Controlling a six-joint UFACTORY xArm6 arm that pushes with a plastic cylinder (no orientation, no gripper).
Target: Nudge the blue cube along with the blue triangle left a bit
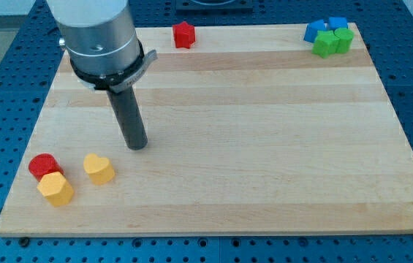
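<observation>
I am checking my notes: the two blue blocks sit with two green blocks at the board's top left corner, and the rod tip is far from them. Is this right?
One detail is wrong. The camera view shows the blue blocks and green blocks clustered at the board's top right corner, not top left. My tip is indeed far from them, at the view's lower left.

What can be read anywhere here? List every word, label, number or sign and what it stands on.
None: no readable text shows anywhere in the camera view.
Wooden board: bare grain, no markings.
Blocks, such as the blue cube and blue triangle: plain colour, no labels.
Arm housing above my tip: no print visible.
</observation>
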